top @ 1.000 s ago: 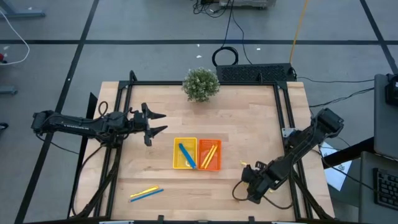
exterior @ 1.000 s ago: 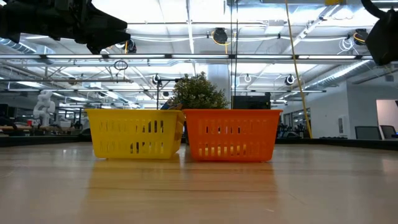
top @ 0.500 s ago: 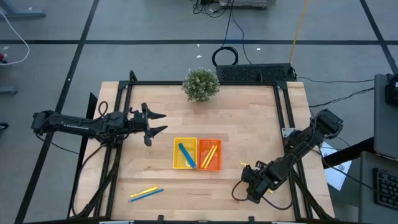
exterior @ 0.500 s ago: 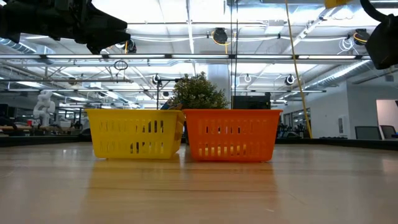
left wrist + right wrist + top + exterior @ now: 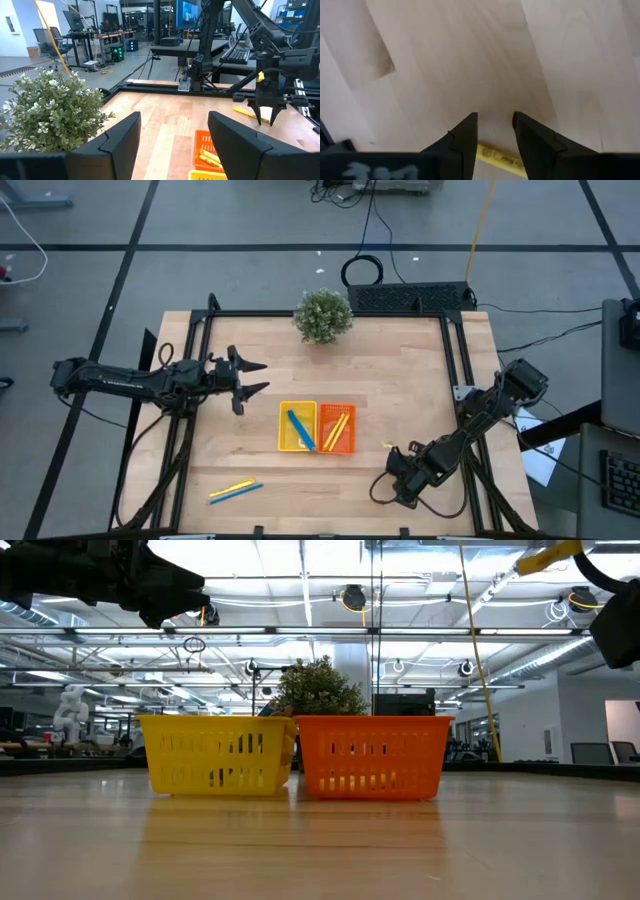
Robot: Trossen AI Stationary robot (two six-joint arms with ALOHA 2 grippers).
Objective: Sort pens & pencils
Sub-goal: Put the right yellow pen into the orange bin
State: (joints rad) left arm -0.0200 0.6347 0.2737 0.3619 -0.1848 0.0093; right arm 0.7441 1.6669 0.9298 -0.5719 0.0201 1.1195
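My right gripper (image 5: 495, 135) hangs above the table's near right part (image 5: 405, 468), pointing down, part open around a yellow pencil (image 5: 246, 111) on the table. My left gripper (image 5: 252, 378) waits open above the table's left side, level, facing right. The yellow tray (image 5: 297, 427) holds a blue stick (image 5: 300, 430). The orange tray (image 5: 338, 428) beside it holds yellow sticks (image 5: 336, 425). One yellow and one blue stick (image 5: 235, 491) lie flat together near the near left edge. My right gripper has the yellow pencil (image 5: 496, 158) not yet gripped between its two fingers, which come from above and point down. The fingers lie across the stick. It lies on the table, and most of it juts out to one side (image 5: 240, 109).
A small potted plant (image 5: 323, 315) stands at the table's far edge. A dark frame (image 5: 455, 370) runs along the table's sides. Bare wood lies between the right gripper and the trays.
My right gripper has shifted a little toward the table's left with nothing in its hold yet. In the low view more of the yellow piece on my right arm now shows, tilted. The left arm has kept still.
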